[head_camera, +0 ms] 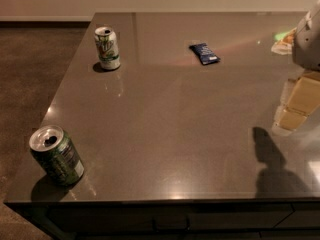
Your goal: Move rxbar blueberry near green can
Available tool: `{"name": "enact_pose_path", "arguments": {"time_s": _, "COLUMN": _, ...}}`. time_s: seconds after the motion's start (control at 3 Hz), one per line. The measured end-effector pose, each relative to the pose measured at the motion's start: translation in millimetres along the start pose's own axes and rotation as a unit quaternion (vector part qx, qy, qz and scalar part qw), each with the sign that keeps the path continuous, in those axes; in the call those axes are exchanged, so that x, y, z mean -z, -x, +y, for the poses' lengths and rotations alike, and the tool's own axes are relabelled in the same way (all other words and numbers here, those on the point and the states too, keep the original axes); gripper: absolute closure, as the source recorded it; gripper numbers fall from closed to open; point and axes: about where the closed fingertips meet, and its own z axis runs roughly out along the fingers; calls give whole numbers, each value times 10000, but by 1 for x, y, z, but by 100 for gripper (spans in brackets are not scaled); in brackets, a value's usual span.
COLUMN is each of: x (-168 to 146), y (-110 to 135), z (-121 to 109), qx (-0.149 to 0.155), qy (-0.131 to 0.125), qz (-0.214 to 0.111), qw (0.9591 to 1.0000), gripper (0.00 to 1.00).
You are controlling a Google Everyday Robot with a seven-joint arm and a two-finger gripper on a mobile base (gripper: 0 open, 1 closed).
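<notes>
The rxbar blueberry [204,53] is a small dark-blue wrapper with white lettering, lying flat toward the back of the grey table, right of centre. The green can [56,155] is dark green with an opened silver top. It stands at the table's front left corner and looks tilted to the left. My gripper [297,106] hangs above the table at the right edge of the view. It is in front of and to the right of the bar, holds nothing, and is far from both the bar and the can.
A white-and-light-green can [107,48] stands at the back left of the table [165,134]. Something pale with a green glow lies at the far right back [284,38]. The table's left edge drops to a dark floor.
</notes>
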Motion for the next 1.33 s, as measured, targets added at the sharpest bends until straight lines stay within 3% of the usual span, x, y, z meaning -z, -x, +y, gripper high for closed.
{"name": "enact_pose_path", "arguments": {"time_s": 0.33, "x": 0, "y": 2, "z": -3, "qx": -31, "qy": -37, "qz": -14, "qw": 10000, "gripper": 0}}
{"name": "enact_pose_path", "arguments": {"time_s": 0.67, "x": -13, "y": 15, "z": -23, "qx": -149, "qy": -15, "qz": -122, "qw": 9998, "gripper": 0}}
{"name": "enact_pose_path", "arguments": {"time_s": 1.0, "x": -33, "y": 25, "z": -55, "qx": -440, "qy": -57, "qz": -382, "qw": 9983, "gripper": 0}}
{"name": "enact_pose_path", "arguments": {"time_s": 1.33, "x": -57, "y": 33, "z": -99, "qx": -854, "qy": -142, "qz": -636, "qw": 9942, "gripper": 0}}
